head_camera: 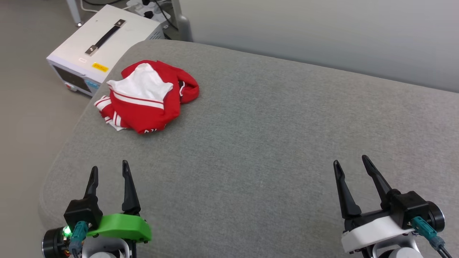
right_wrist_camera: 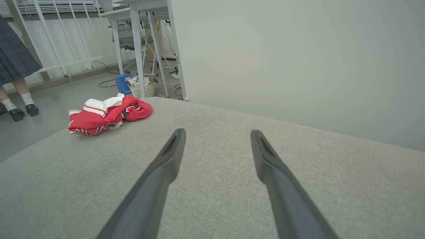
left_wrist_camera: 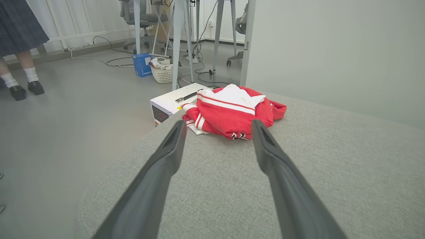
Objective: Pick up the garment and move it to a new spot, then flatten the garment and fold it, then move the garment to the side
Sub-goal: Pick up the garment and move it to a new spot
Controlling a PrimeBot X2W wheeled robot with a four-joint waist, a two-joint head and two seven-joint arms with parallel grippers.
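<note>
Pickup step, unstarted: garment [head_camera: 150, 107] crumpled at worktop [head_camera: 251, 143] edge; left claw [head_camera: 109, 165] and right claw [head_camera: 350, 159] spread apart, empty; nearer left claw should reach forward

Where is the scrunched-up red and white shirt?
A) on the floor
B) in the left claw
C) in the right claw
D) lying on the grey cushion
D: the crumpled red-and-white fabric shirt lies on the grey fabric cushion, well ahead of the open left claw, which touches nothing.

Beyond the black fingers [head_camera: 129, 190], the garment [head_camera: 147, 109] is red with white panels and striped trim; the bench [head_camera: 258, 143] is grey.
</note>
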